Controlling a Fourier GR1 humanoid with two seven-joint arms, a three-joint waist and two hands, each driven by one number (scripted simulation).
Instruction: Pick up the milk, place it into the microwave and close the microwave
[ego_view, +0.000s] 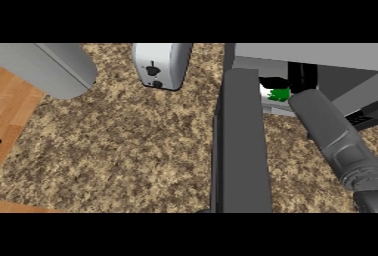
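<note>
At upper right we see our right hand (275, 82) curled round the white-and-green milk carton (275, 93) inside the grey microwave (310, 56), whose dark door (240, 145) is not yet closed.

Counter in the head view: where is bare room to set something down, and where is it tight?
Bare counter lies below the toaster, left of the open microwave door. A narrower strip runs between door and right forearm. Crowded: the microwave opening, where the right robot hand and milk sit.
</note>
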